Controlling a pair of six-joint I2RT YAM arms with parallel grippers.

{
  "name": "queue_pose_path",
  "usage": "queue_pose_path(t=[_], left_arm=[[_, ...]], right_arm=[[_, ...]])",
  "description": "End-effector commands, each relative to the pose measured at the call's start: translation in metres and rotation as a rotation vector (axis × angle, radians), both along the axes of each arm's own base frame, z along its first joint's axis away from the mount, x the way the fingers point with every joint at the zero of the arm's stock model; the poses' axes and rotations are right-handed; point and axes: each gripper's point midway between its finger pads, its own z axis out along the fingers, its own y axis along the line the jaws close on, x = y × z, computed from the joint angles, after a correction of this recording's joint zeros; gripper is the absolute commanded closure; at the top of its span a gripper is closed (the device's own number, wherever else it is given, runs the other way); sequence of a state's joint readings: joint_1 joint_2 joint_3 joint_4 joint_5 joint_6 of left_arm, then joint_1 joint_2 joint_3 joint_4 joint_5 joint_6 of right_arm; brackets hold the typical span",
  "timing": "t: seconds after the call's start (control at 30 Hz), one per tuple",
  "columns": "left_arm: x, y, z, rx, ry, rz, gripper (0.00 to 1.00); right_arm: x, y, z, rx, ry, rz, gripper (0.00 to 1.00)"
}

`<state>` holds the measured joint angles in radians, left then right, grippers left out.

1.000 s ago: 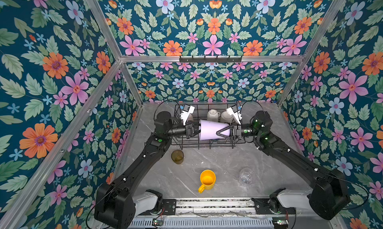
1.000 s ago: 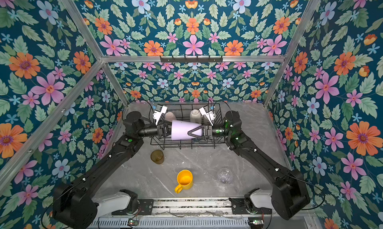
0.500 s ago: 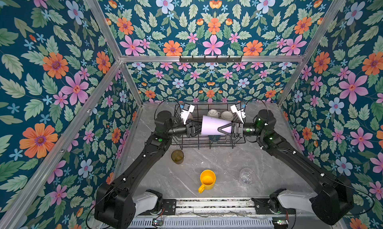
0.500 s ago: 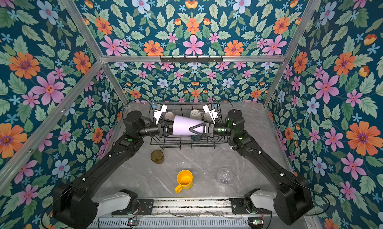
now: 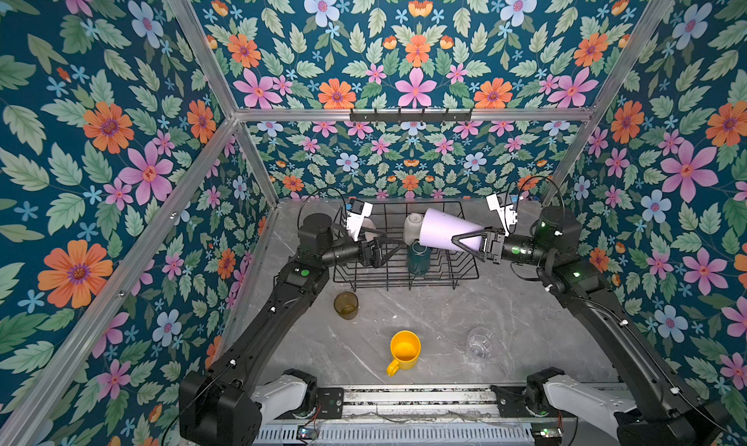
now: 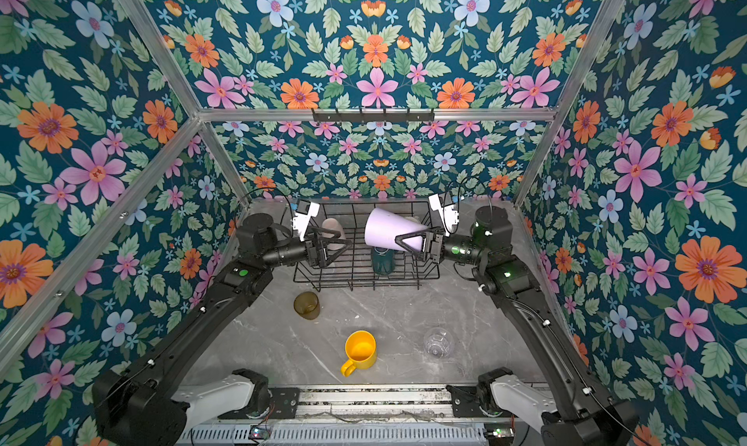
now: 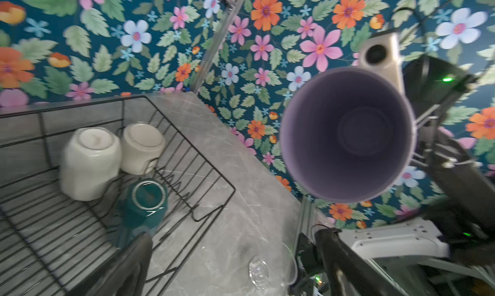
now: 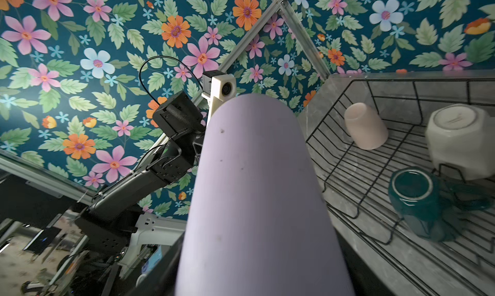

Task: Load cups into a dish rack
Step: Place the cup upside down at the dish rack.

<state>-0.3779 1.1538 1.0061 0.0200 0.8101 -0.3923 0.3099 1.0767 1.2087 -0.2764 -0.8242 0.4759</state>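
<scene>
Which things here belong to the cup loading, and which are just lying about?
Job: dish rack; lilac tumbler, held; racked: white mug, cream mug, pink mug, dark green mug; unloaded: olive-brown tumbler, yellow mug, clear glass.
Lying about: only the wall hook rail.

Top views look down from the front; close wrist views share the dish rack (image 7: 40, 222).

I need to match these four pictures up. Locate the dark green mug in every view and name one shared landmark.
A top view: dark green mug in the dish rack, just below the lilac tumbler's mouth.
A top view: same spot, mid-rack.
Left wrist: base up, beside two white mugs.
Right wrist: base up, beside a white mug.
Shared landmark: the lilac tumbler, seen in all four.
</scene>
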Motion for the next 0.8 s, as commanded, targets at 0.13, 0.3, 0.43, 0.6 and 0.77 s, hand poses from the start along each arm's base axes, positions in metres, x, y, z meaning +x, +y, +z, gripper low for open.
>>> queue_pose_path(t=[0.13, 0.3, 0.43, 0.6, 0.77], left_arm=[[0.046, 0.073, -0.03, 0.235, -0.002, 0.494, 0.01], [0.049, 0.115, -0.042, 0.319, -0.016, 0.716, 0.01], [0.04, 0.132, -0.038, 0.296, -0.065, 0.799, 0.01], [0.031, 0.144, -0.035, 0.288, -0.106, 0.843, 0.01], [0.026, 0.152, -0.04, 0.32, -0.113, 0.87, 0.01]], right_arm=[[0.021, -0.057, -0.06, -0.455, 0.121, -0.282, 1.0], [0.038, -0.071, -0.074, -0.609, 0.164, -0.333, 1.0], [0.054, -0.075, -0.093, -0.799, 0.188, -0.362, 1.0], [0.073, -0.069, -0.114, -0.943, 0.223, -0.348, 1.0], [0.092, -0.065, -0.134, -1.005, 0.268, -0.334, 1.0]])
